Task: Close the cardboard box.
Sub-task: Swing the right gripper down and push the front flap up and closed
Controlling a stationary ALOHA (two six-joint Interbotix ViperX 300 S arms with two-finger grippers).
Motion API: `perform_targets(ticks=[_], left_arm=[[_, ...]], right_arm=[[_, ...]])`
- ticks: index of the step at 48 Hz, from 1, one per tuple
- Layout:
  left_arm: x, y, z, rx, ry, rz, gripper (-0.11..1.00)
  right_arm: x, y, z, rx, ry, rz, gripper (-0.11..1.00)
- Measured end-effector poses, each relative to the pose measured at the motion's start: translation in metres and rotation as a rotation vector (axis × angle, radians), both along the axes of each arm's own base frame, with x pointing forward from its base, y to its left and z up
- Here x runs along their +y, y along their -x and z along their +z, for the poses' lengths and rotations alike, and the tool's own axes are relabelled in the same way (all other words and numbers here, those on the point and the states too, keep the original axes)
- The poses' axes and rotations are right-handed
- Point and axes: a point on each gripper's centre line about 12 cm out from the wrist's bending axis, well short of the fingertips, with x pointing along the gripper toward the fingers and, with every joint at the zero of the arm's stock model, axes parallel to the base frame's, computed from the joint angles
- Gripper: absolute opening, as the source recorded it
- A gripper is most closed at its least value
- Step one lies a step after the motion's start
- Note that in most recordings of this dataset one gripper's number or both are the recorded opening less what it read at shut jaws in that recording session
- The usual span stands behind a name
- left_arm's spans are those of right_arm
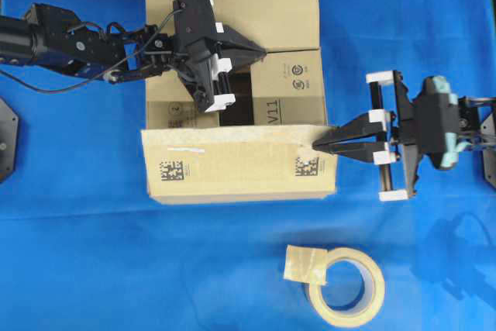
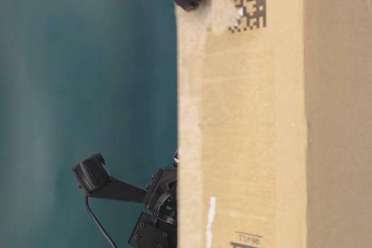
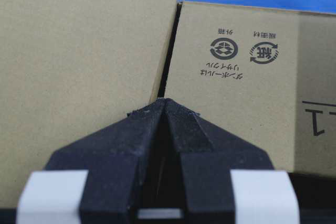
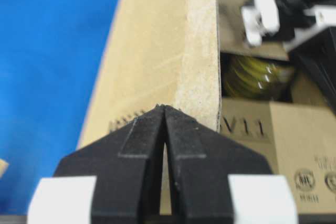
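The cardboard box (image 1: 232, 164) stands mid-table, brown with printed square codes. Its far flap (image 1: 256, 9) lies back and its right side flap (image 1: 288, 87), printed V11, is folded inward. The near flap (image 4: 157, 40) stands partly raised. My left gripper (image 1: 263, 52) is shut over the box opening, its tips (image 3: 165, 100) at the seam between the far flap and the right side flap. My right gripper (image 1: 316, 145) is shut and holds nothing, with its tips (image 4: 164, 107) against the right end of the near flap.
A beige tape roll (image 1: 346, 284) with a loose strip lies on the blue cloth in front of the box. Something yellow (image 4: 252, 77) shows inside the box. The right half of the table-level view is filled by the box wall (image 2: 244, 114).
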Motion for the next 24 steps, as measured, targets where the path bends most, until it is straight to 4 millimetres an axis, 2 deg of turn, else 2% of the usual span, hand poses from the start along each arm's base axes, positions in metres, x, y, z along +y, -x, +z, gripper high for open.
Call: perform_targets(ticks=[15,24], left_arm=[[-0.002,0.0,0.0,0.0,0.001,-0.003,0.0],[-0.002,-0.001,0.0,-0.002,0.002,-0.003,0.0]], right_arm=[[-0.006,-0.008,-0.035,0.125,-0.016,-0.032,0.0],[-0.006,-0.01,-0.042,0.148,-0.025,-0.04,0.0]])
